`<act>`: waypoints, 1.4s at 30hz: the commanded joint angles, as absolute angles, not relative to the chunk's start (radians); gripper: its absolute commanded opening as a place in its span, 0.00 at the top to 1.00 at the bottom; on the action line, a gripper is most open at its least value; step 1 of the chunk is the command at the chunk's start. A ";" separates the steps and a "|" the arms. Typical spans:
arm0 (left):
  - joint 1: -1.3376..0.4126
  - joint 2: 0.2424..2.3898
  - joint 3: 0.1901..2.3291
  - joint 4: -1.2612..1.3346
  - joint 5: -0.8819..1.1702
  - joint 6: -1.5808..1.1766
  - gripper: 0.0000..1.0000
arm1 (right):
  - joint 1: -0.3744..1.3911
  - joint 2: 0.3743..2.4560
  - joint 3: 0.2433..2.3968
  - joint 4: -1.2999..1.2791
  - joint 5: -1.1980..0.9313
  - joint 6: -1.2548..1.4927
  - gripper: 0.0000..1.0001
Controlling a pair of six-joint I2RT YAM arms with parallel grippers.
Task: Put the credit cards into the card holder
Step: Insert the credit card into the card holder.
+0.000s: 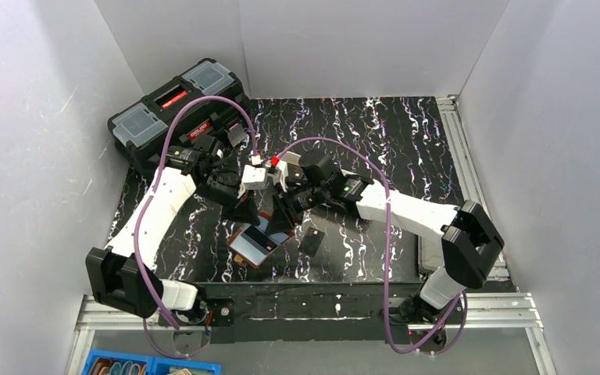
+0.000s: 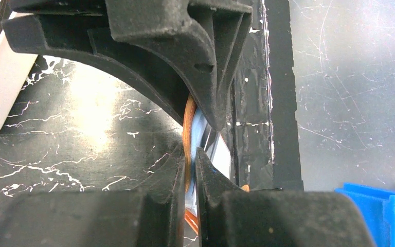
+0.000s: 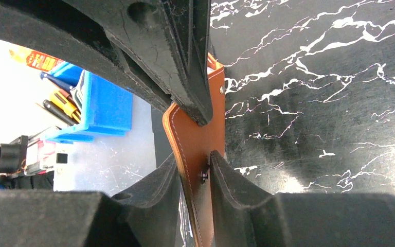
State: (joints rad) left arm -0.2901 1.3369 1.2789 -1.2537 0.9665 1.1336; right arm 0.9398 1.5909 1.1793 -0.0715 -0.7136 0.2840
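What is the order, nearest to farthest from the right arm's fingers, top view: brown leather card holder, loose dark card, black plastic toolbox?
1. Brown leather card holder, between the right fingers.
2. Loose dark card, just right.
3. Black plastic toolbox, far left.

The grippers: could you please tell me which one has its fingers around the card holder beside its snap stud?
The right gripper: its view shows brown leather of the card holder with the stud, whereas the left gripper pinches an edge showing blue-grey lining.

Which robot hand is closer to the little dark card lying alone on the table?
Right. The right gripper has its fingers around the brown leather wallet just left of the small dark flat card; the left gripper grips the wallet's far side, farther away.
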 commanded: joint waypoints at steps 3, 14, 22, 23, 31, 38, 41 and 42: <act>-0.289 1.304 1.307 -1.277 0.999 1.146 1.00 | 0.934 1.552 1.175 -0.032 -0.743 0.293 0.69; -0.290 1.282 1.383 -1.319 0.966 1.178 0.62 | 0.934 1.561 1.196 -0.083 -0.652 0.304 0.99; -0.305 1.102 1.488 -1.300 0.895 1.151 0.46 | 0.934 1.554 1.281 -0.217 -0.514 0.273 0.99; -0.329 1.075 1.478 -1.290 0.883 1.144 0.46 | 0.934 1.555 1.303 -0.246 -0.497 0.278 0.99; -0.570 0.927 1.212 -1.106 0.690 1.185 0.47 | 0.934 1.521 1.428 -0.351 -0.420 0.312 0.99; -0.574 0.867 1.108 -0.974 0.656 1.265 0.48 | 0.934 1.496 1.468 -0.386 -0.412 0.311 0.99; -0.577 0.829 1.072 -0.854 0.640 1.227 0.48 | 0.934 1.494 1.473 -0.394 -0.411 0.308 0.99; -0.578 0.815 1.060 -0.827 0.640 1.216 0.48 | 0.934 1.492 1.474 -0.396 -0.409 0.308 0.99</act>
